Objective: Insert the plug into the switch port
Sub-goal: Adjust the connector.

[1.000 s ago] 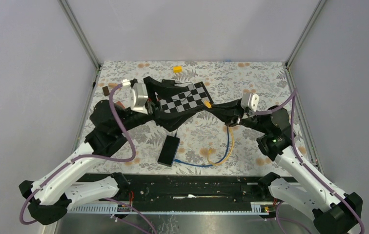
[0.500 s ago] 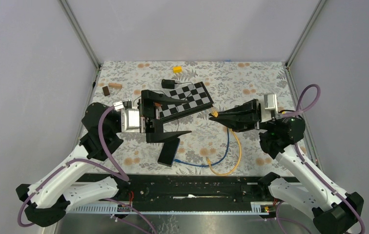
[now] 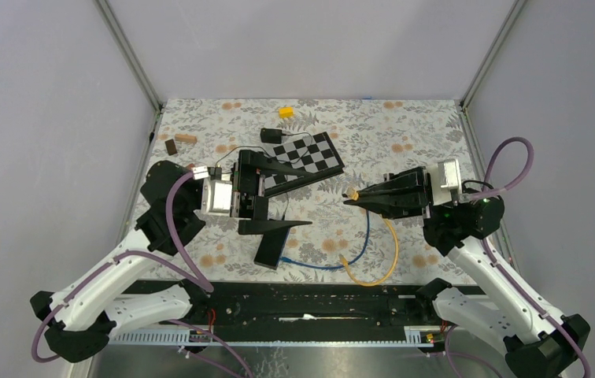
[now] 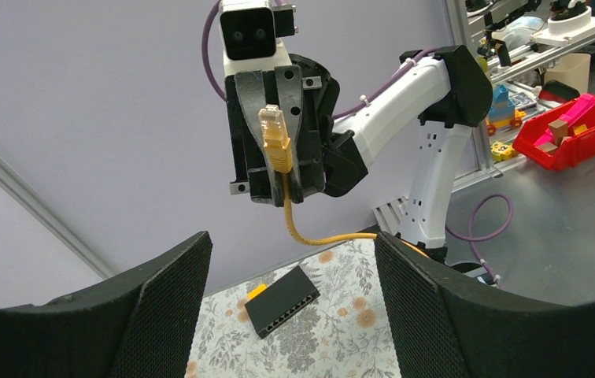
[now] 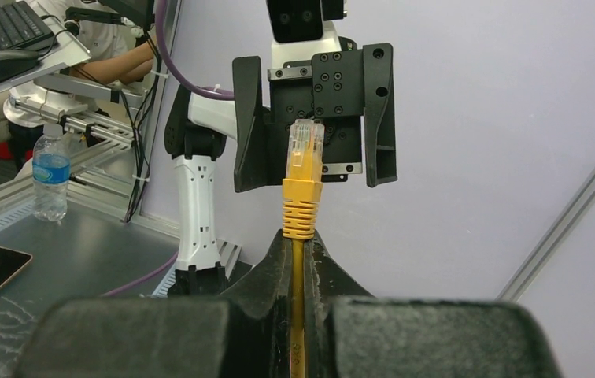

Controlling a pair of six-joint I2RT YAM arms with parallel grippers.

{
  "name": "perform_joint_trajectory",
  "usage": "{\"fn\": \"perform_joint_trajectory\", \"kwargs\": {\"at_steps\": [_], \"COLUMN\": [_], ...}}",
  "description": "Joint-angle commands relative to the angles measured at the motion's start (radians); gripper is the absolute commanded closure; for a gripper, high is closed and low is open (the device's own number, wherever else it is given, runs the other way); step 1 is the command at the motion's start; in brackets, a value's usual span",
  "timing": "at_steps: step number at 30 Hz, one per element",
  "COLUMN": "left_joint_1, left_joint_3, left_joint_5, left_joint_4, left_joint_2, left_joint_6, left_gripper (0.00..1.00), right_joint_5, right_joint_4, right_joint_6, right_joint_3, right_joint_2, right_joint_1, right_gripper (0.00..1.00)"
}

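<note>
The right gripper (image 5: pixel 298 246) pinches the yellow plug (image 5: pixel 304 161) by its boot, in the air right of centre. The left gripper (image 3: pixel 308 200) hangs wide, empty. The switch (image 3: pixel 271 244) lies near, centre; aligning and insertion remain.

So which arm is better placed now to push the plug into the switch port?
Right. The right gripper is shut on the yellow cable just behind the plug, whose tip sticks out free. The left gripper is open and empty; it could rather steady the switch.
</note>
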Motion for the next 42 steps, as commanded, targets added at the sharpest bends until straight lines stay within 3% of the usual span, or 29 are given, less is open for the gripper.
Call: {"fn": "perform_joint_trajectory", "kwargs": {"at_steps": [1,13,25,29,35,42], "left_joint_1": [0.003,0.002,0.0,0.001,-0.004,-0.006], "left_joint_3": [0.043,0.089,0.1,0.102,0.108,0.111], "left_joint_5": [0.05,0.098,0.13,0.13,0.145,0.156], "left_joint_4": [0.084,0.165,0.225,0.245,0.287,0.28], "left_joint_2": [0.006,0.089,0.158,0.171,0.189,0.206], "left_joint_6": [-0.02,-0.045,-0.109,-0.14,-0.177,-0.183], "left_gripper": [0.23,0.3,0.4,0.5,0.53,0.67], "right_joint_5": [-0.036,-0.128,-0.094,-0.094,-0.094,-0.094], "right_joint_4": [0.053,0.021,0.087,0.088,0.065,0.044], "right_joint_6": [0.02,0.106,0.095,0.093,0.075,0.062], "right_joint_3": [0.05,0.066,0.023,0.018,0.012,0.013], "right_joint_2": [-0.016,0.076,0.114,0.115,0.115,0.108], "right_joint_1": [0.005,0.006,0.02,0.021,0.021,0.021], "right_gripper": [1.0,1.0,1.0,1.0,1.0,1.0]}}
